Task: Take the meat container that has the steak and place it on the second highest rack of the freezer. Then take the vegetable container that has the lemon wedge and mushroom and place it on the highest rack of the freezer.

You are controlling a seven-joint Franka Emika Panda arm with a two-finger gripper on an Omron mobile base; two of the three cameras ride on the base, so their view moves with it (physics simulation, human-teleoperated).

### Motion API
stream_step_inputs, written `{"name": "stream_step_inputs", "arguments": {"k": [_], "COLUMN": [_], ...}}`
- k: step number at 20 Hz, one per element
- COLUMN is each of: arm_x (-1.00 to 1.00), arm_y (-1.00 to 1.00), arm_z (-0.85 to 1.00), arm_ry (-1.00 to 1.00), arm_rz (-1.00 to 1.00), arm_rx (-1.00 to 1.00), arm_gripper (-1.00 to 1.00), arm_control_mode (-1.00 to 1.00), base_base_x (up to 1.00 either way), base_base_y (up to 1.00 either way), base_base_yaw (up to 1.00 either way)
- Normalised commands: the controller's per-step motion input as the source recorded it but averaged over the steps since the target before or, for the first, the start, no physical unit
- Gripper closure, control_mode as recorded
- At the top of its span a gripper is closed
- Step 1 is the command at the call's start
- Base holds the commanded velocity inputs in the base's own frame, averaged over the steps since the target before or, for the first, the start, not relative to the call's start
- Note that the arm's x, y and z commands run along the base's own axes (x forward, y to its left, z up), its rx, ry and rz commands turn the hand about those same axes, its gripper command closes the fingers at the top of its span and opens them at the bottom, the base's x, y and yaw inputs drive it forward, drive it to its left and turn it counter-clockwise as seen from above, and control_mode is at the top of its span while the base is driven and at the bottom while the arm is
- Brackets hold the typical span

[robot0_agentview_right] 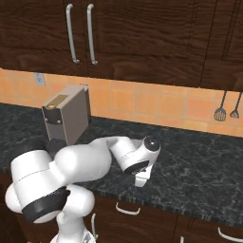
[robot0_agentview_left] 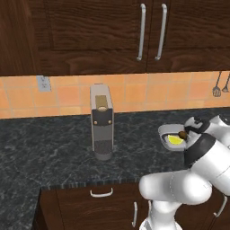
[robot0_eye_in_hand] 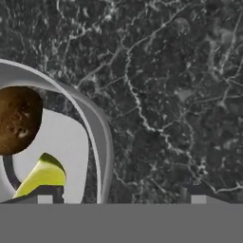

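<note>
The fingers (robot0_eye_in_hand: 121, 198) are spread wide with nothing between them, straddling the rim of the vegetable container (robot0_eye_in_hand: 97, 137) on the dark bench (robot0_eye_in_hand: 166, 95). The mushroom (robot0_eye_in_hand: 16, 121) and lemon wedge (robot0_eye_in_hand: 42, 173) sit loose inside. I'd guess the tray is stiff, light and a bit slick, so pinch the raised rim and keep it level or the food slides. The left base view adds the coffee machine (robot0_agentview_left: 101, 121) well to the side; the right base view has the arm covering the tray.
</note>
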Motion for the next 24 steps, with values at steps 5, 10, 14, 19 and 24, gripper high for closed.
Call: {"name": "stream_step_inputs", "arguments": {"k": [5,10,14,19,24], "arm_x": [0.13,0.18,0.16,-0.06,-0.22], "arm_y": [0.00,0.00,0.00,0.00,0.04], "arm_z": [-0.28,-0.33,-0.22,0.13,0.42], "arm_ry": [0.00,0.01,0.04,-0.13,-0.24], "arm_rz": [0.00,0.00,0.00,-0.04,-0.08], "arm_rx": [0.00,0.00,0.00,0.00,0.00], "arm_gripper": [1.00,1.00,1.00,1.00,1.00], "arm_control_mode": [-1.00,-1.00,-1.00,-1.00,-1.00], "base_base_x": [0.00,0.00,0.00,0.00,0.00], "base_base_y": [0.00,0.00,0.00,0.00,0.00], "base_base_yaw": [0.00,0.00,0.00,0.00,0.00]}}
